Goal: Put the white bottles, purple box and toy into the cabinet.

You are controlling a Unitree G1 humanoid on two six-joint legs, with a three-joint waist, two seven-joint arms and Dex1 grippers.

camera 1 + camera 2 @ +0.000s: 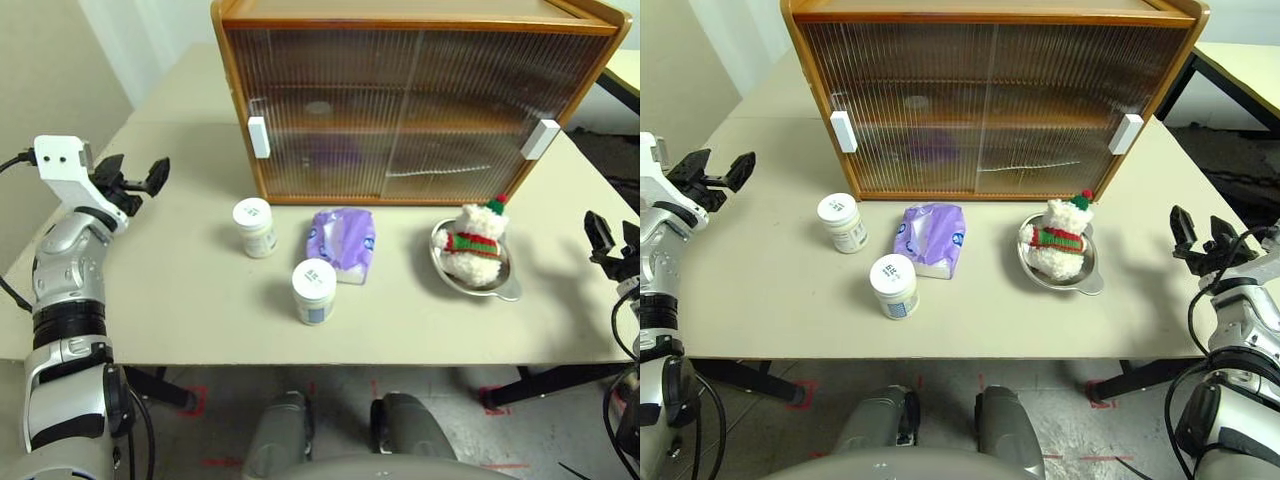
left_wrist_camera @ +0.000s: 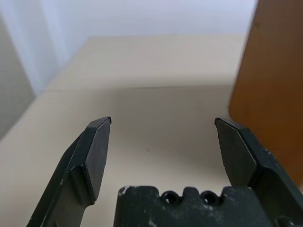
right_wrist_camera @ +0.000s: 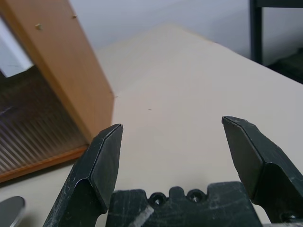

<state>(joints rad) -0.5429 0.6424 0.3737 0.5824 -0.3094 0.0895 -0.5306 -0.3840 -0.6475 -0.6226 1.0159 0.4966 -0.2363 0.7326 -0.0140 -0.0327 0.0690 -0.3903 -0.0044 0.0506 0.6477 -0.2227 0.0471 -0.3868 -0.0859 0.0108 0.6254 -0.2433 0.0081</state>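
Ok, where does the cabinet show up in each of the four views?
Left eye: cabinet fills the upper centre.
Right eye: upper centre too.
Left wrist: its orange side panel at the right edge.
Right wrist: its corner and ribbed door at the left.
Shared landmark: the beige table.

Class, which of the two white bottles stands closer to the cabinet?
The white bottle left of the purple box; the other bottle stands nearer the table's front edge.

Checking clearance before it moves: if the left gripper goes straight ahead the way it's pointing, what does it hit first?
Probably nothing: the open left gripper points over bare table, passing beside the cabinet's wooden side. That side looks close, though depth is unclear.
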